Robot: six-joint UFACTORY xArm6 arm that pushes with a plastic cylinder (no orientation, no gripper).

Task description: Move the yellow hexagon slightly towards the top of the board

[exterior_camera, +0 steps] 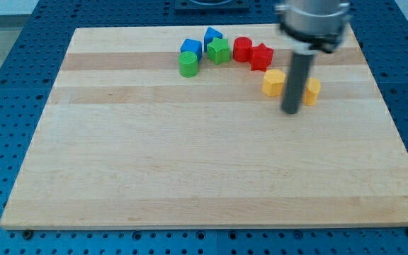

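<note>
A yellow hexagon [273, 81] lies on the wooden board [190, 156] at the upper right. A second yellow block [311, 91] sits just to its right, partly hidden behind the rod; its shape is unclear. My tip [291, 111] rests on the board between the two yellow blocks, slightly below them and to the lower right of the hexagon, very close to both.
Near the top edge lie a red block [242, 49], a red star-like block [261, 57], a green star-like block [219, 50], a green cylinder [188, 64] and two blue blocks [190, 47] [212, 35]. The arm's grey housing [312, 25] hangs over the top right.
</note>
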